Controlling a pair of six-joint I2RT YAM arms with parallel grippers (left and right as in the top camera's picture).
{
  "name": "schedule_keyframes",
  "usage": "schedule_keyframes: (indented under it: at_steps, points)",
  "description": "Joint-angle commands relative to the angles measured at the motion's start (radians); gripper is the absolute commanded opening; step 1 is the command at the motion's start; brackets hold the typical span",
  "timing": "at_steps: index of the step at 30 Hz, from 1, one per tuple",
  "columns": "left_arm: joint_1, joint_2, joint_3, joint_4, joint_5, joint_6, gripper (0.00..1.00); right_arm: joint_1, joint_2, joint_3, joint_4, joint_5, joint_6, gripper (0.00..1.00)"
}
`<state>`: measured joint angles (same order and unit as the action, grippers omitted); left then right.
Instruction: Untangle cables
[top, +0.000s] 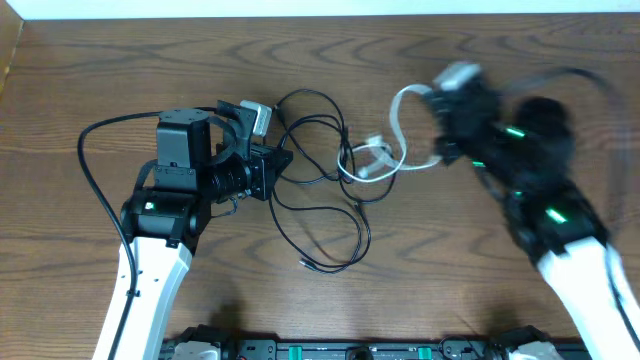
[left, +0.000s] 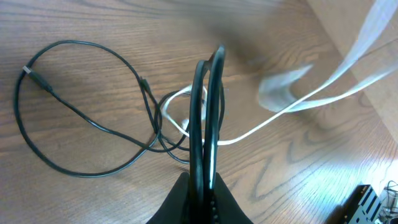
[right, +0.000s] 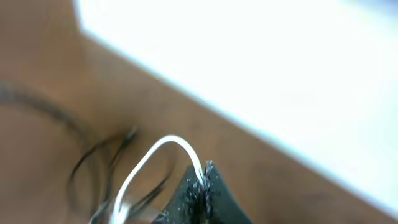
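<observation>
Thin black cables (top: 318, 190) lie looped and crossed in the table's middle, tangled with one white cable (top: 385, 160). My left gripper (top: 275, 160) is shut on a loop of black cable (left: 208, 124), which stands up between its fingers (left: 202, 190) in the left wrist view. My right gripper (top: 440, 100), blurred by motion, is shut on the white cable (right: 149, 162) and holds it lifted at the right of the tangle. In the right wrist view the white cable enters the shut fingers (right: 202, 186). A black plug end (top: 306, 264) lies near the front.
The left arm's thicker black lead (top: 90, 150) arcs above the wooden table at the left. The table's far edge (top: 320, 12) meets a white surface. A rail with fittings (top: 330, 350) runs along the front edge.
</observation>
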<state>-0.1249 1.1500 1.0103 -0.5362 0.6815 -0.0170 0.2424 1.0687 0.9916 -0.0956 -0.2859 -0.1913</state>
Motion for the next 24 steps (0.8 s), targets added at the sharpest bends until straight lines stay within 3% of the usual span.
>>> schedule_keyframes:
  at_steps: [1, 6, 12, 24]
  points:
    - [0.004, -0.002, 0.011, -0.003, 0.002, 0.021, 0.07, -0.087, -0.119, 0.024, 0.013, 0.145, 0.130, 0.01]
    - [0.004, -0.002, 0.011, -0.010, 0.002, 0.021, 0.07, -0.267, -0.244, 0.024, 0.041, 0.254, 0.235, 0.01]
    - [0.004, -0.002, 0.010, -0.023, 0.002, 0.021, 0.07, -0.482, -0.267, 0.024, 0.035, 0.287, 0.387, 0.01]
    - [0.004, 0.004, 0.005, -0.047, -0.018, 0.021, 0.08, -0.675, -0.041, 0.024, 0.016, 0.197, 0.690, 0.01]
